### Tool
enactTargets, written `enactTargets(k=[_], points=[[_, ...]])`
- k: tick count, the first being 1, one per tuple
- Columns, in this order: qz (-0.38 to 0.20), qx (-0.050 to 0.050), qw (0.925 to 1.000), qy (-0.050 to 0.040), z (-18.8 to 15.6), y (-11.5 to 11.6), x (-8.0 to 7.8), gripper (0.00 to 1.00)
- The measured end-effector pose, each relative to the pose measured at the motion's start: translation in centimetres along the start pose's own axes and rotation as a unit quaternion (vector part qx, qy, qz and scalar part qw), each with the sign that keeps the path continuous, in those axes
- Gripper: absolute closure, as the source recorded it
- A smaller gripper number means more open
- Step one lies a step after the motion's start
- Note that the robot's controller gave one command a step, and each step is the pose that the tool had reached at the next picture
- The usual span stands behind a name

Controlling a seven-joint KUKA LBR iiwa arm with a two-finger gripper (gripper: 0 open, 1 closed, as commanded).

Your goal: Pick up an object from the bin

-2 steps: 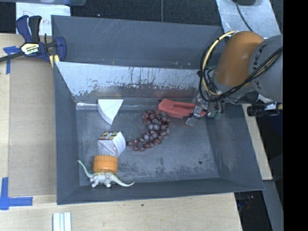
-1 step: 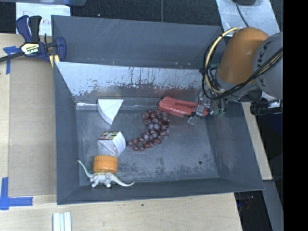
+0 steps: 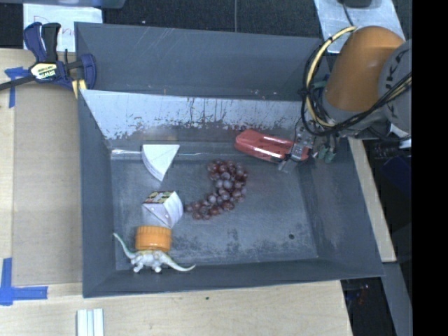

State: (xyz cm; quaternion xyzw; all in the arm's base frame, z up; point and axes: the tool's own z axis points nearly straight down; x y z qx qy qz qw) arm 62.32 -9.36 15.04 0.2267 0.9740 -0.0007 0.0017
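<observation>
My gripper (image 3: 299, 151) is at the back right of the bin, close to the right wall and partly under the arm's orange cover. Its tip meets the right end of a red, oblong plastic thing (image 3: 260, 145) that lies along the foot of the back wall. Whether that red thing is gripped or only touched cannot be made out. A bunch of dark purple grapes (image 3: 222, 187) lies on the bin floor just left of and below the gripper, apart from it.
A white wedge-shaped block (image 3: 159, 158) sits at the back left. A small white bottle with an orange cap (image 3: 159, 219) lies at the front left, and a white toy dinosaur (image 3: 150, 261) sits in the front left corner beside it.
</observation>
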Motion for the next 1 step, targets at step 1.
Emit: enactTargets(k=[1], points=[[0.000,0.000,1.0000,-0.0012,-1.83,0.00,-0.05,1.00]])
